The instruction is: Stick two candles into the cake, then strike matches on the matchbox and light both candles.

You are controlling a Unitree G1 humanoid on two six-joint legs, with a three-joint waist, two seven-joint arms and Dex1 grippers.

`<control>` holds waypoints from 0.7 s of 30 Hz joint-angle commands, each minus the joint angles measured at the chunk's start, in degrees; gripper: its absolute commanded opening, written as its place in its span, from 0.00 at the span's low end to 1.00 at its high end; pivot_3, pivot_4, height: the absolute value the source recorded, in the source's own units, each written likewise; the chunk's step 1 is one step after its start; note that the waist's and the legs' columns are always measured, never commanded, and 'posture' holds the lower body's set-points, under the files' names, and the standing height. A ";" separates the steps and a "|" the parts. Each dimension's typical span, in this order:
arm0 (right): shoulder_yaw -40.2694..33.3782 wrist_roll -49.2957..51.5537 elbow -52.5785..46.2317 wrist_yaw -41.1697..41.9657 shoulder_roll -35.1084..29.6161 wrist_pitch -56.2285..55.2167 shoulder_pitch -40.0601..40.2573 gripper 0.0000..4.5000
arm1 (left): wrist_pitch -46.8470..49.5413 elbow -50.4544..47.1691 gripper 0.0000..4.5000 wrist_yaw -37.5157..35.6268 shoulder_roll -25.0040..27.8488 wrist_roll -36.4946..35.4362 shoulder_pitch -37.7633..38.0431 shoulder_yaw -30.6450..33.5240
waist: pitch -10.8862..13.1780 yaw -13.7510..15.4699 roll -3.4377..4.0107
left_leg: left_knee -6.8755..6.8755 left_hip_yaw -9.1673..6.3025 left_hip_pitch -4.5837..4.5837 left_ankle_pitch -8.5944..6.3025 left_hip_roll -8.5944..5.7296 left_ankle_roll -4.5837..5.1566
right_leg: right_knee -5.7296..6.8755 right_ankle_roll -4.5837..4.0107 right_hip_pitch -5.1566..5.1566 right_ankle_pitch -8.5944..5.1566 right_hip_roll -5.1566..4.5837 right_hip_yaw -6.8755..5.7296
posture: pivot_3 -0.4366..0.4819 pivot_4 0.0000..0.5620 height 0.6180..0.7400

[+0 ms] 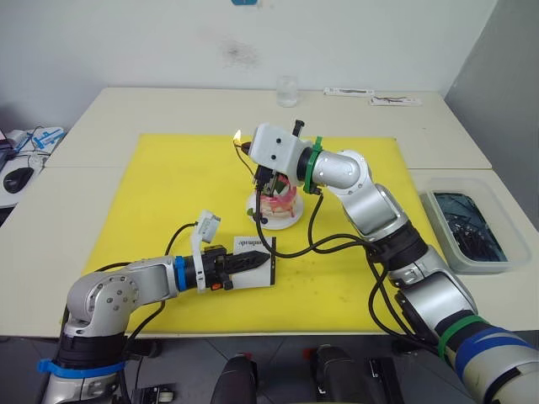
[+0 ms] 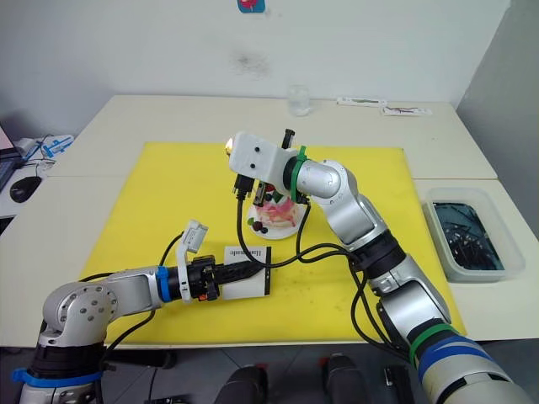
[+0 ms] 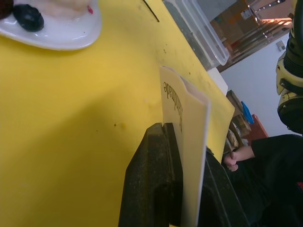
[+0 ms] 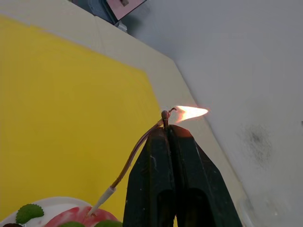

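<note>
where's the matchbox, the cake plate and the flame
matchbox (image 3: 193, 142), left wrist view, on its white face between the left hand's fingers
cake plate (image 3: 61, 35), left wrist view, on its bare white rim
flame (image 4: 191, 112), right wrist view, on its bright middle, above the right hand's fingertips

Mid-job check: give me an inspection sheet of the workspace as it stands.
Surface: yellow mat on pale table.
Job's things: cake on white plate; matchbox clamped upright; burning match meeting a candle tip, flame showing.
Clutter: clear glass and two flat packets at the far edge; grey bin to the right.
Grippers: left gripper shut on matchbox; right gripper shut on match above the cake.
Cables: black cables trail across the mat.
Surroundings: white wall; a person's hand in the left wrist view.
</note>
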 commanded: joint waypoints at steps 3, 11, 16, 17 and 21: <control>-3.22 3.93 -13.48 3.96 -2.35 4.77 2.48 0.00 | -1.03 0.30 0.00 -0.33 -0.54 -0.24 -1.16 0.35 | 0.00 0.11 0.00 | -0.03 -0.04 -0.02 0.00 0.00 0.00 | -0.02 -0.01 0.00 -0.01 0.00 -0.03 | 0.48 0.27 1.00; -8.17 12.34 -33.68 10.08 -10.36 15.29 11.89 0.00 | -0.90 1.50 0.00 -1.38 -0.35 0.24 -1.74 -0.41 | 0.00 0.20 0.00 | -0.05 -0.08 -0.02 0.00 0.00 0.00 | -0.04 -0.01 0.00 -0.01 0.00 -0.07 | 0.48 0.27 1.00; -18.50 15.20 -46.02 8.85 -18.92 24.22 24.98 0.00 | -0.61 1.31 0.00 -2.15 -0.46 0.16 -1.55 -1.21 | 0.00 0.69 0.00 | -0.03 -0.10 -0.03 0.00 -0.01 0.00 | -0.10 -0.20 0.05 -0.13 -0.01 -0.09 | 0.48 0.27 1.00; -21.17 15.34 -47.81 8.05 -20.22 25.67 27.80 0.00 | -0.67 1.16 0.00 -2.31 -0.57 0.28 -1.44 -1.51 | 0.00 0.81 0.00 | -0.03 -0.07 -0.04 0.00 -0.02 0.00 | -0.13 -0.21 0.04 -0.14 -0.02 -0.07 | 0.48 0.27 1.00; -32.91 16.79 -51.74 4.56 -23.11 32.24 36.06 0.00 | -0.72 0.88 0.00 -2.75 -0.97 0.17 -1.15 -2.34 | 0.00 0.84 0.00 | -0.04 0.03 -0.05 0.00 -0.03 0.00 | -0.14 -0.22 -0.01 -0.15 -0.03 0.01 | 0.48 0.27 1.00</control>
